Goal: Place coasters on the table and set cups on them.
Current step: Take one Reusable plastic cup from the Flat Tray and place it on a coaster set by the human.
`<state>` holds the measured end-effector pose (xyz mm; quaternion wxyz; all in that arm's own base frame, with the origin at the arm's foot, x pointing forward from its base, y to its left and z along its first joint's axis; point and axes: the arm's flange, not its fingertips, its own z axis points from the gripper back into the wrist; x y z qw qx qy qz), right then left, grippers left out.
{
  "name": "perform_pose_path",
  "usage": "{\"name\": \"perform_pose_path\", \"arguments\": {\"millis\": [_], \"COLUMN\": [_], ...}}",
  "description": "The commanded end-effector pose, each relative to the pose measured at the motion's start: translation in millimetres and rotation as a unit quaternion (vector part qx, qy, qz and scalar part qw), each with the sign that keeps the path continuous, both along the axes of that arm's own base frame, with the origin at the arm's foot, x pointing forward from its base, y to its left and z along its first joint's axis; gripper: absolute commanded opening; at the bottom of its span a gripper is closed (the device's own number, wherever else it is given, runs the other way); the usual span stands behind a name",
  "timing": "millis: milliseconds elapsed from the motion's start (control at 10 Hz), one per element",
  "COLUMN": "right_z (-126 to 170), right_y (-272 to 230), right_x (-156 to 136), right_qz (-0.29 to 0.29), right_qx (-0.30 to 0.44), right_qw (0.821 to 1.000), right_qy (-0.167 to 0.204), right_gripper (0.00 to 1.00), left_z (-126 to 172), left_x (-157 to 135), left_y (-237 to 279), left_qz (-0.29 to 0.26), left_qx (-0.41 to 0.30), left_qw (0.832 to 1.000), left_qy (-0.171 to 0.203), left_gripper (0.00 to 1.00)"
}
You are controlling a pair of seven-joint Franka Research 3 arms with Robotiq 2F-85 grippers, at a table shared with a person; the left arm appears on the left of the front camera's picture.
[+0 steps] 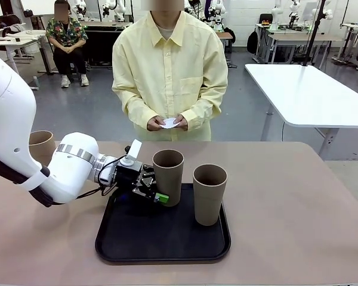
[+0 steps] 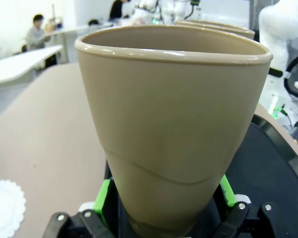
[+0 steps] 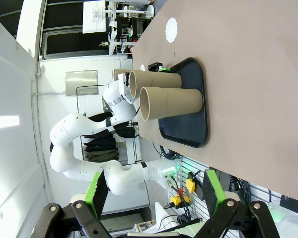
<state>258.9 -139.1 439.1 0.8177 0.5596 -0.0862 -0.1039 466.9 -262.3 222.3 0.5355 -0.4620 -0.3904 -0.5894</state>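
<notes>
My left gripper [image 1: 161, 192] is closing on the lower part of a grey-brown cup [image 1: 168, 176] standing on the black tray [image 1: 161, 244]. In the left wrist view that cup [image 2: 174, 124] sits between the green pads [image 2: 105, 196], not yet squeezed. A second cup [image 1: 209, 193] stands to its right on the tray. Behind my left arm, a third cup [image 1: 40, 145] is on the table [image 1: 286, 208]. One coaster [image 2: 5, 208] lies on the table beside the tray. The person holds a white coaster [image 1: 170, 123] in both hands. My right gripper [image 3: 154, 198] is open and holds nothing, well away from the tray [image 3: 188, 119].
The person stands at the far edge of the table, hands close to the body. A white table [image 1: 310, 92] stands at the back right. Bare tabletop stretches to the right of the tray and in front of it.
</notes>
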Motion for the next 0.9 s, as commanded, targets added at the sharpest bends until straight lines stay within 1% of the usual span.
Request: {"name": "perform_pose_path", "arguments": {"millis": [0, 100, 200, 300, 400, 600, 700, 800], "right_z": [0.1, 0.1, 0.1, 0.1, 0.1, 0.1, 0.1, 0.1], "right_y": [-0.7, -0.7, -0.7, -0.7, -0.7, -0.7, -0.7, -0.7], "right_x": [0.3, 0.3, 0.3, 0.3, 0.3, 0.3, 0.3, 0.3], "right_qz": [0.001, 0.001, 0.001, 0.001, 0.001, 0.001, 0.001, 0.001], "right_qx": [0.006, 0.006, 0.006, 0.006, 0.006, 0.006, 0.006, 0.006], "right_qw": [1.0, 1.0, 1.0, 1.0, 1.0, 1.0, 1.0, 1.0], "right_qy": [-0.001, -0.001, -0.001, -0.001, -0.001, -0.001, -0.001, -0.001], "right_gripper": [1.0, 1.0, 1.0, 1.0, 1.0, 1.0, 1.0, 1.0], "left_z": [-5.3, -4.5, -3.8, -3.2, -2.6, 3.5, 15.2, 36.2], "left_x": [1.6, 1.7, 0.7, 0.1, -0.8, -2.7, -3.0, -3.7], "left_y": [-4.6, -4.6, -4.8, -3.9, -3.5, -2.5, -1.6, -0.1], "left_qz": [-0.006, -0.008, -0.011, -0.015, -0.018, -0.04, -0.062, -0.09], "left_qx": [-0.014, -0.016, -0.016, -0.015, -0.014, 0.0, 0.018, 0.032], "left_qw": [1.0, 1.0, 1.0, 1.0, 1.0, 0.999, 0.998, 0.995], "left_qy": [-0.021, -0.017, -0.015, -0.015, -0.013, -0.002, 0.02, 0.028], "left_gripper": [0.4, 0.4, 0.0, 0.34, 0.0, 0.0, 0.71, 0.71]}}
